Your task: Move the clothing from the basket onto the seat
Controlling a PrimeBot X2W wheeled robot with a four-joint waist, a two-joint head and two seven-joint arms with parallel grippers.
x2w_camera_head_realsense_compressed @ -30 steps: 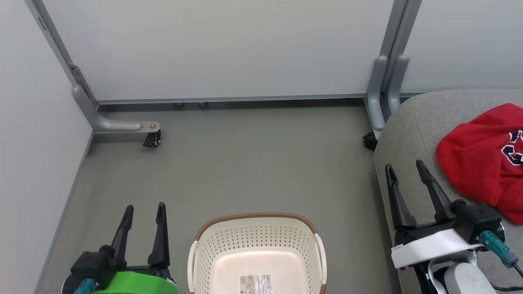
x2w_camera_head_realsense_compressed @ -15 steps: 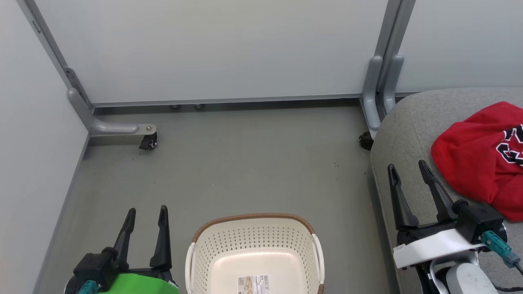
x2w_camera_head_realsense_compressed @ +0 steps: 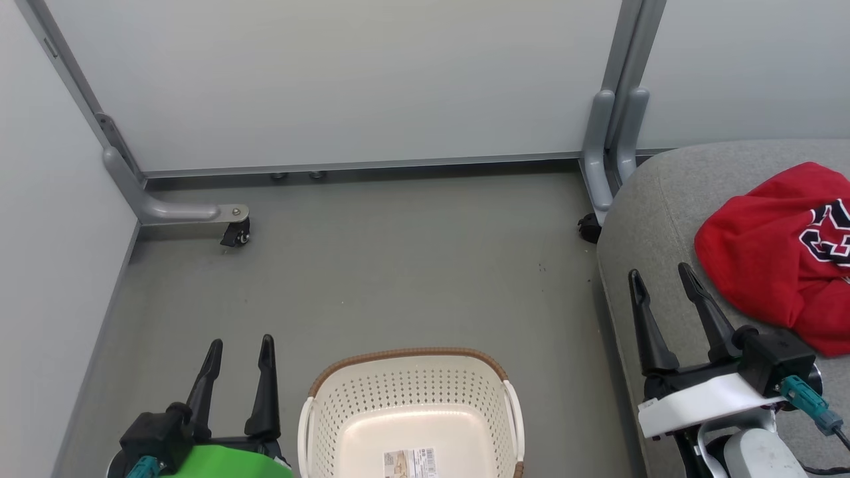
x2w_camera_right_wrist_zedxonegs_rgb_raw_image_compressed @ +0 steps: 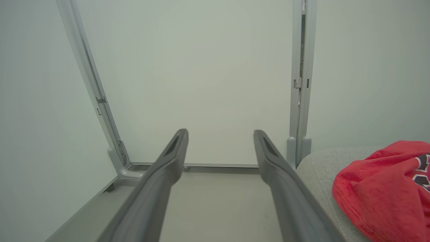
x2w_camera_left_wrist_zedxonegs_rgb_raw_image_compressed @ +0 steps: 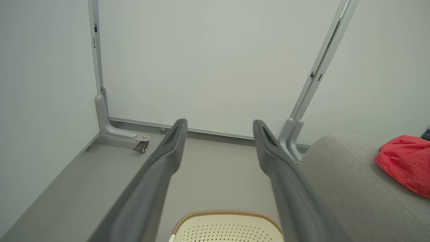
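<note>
Clothing (x2w_camera_head_realsense_compressed: 764, 259) heaped on seat (x2w_camera_head_realsense_compressed: 654, 219), basket (x2w_camera_head_realsense_compressed: 408, 388) on floor (x2w_camera_head_realsense_compressed: 398, 265), both jaws released, partition (x2w_camera_head_realsense_compressed: 345, 79) beyond.

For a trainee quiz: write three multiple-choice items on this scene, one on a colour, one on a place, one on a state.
1. What colour is the rim of the basket? A brown B green C blue
2. Where does the clothing lie? A in the basket B on the seat C on a table
3. How is the right gripper? A shut on the clothing B open, empty C shut on the basket
Key: 1 A, the woven rim is brown; 2 B, the red heap rests on the grey cushion; 3 B, its fingers stand apart with nothing between.
</note>
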